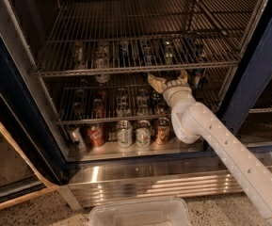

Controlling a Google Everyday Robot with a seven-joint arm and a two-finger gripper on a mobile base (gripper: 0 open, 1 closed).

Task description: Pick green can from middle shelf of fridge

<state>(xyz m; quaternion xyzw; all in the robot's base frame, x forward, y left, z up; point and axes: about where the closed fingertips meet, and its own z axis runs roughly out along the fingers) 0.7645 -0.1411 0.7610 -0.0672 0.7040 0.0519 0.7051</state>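
The fridge stands open, with a dark blue frame and chrome wire racks. My gripper is inside it, just under the front edge of the empty upper rack and above the middle shelf. Its tan fingers are spread open and hold nothing. Several cans stand on the middle shelf. One can stands right ahead of the gripper, apart from it. I cannot tell for sure which can is the green can. My white arm comes in from the lower right.
On the fridge floor stand a red can, two white-and-green cans, a brownish can and a silver can. More cans show through the rack above. A clear plastic bin lies on the floor in front.
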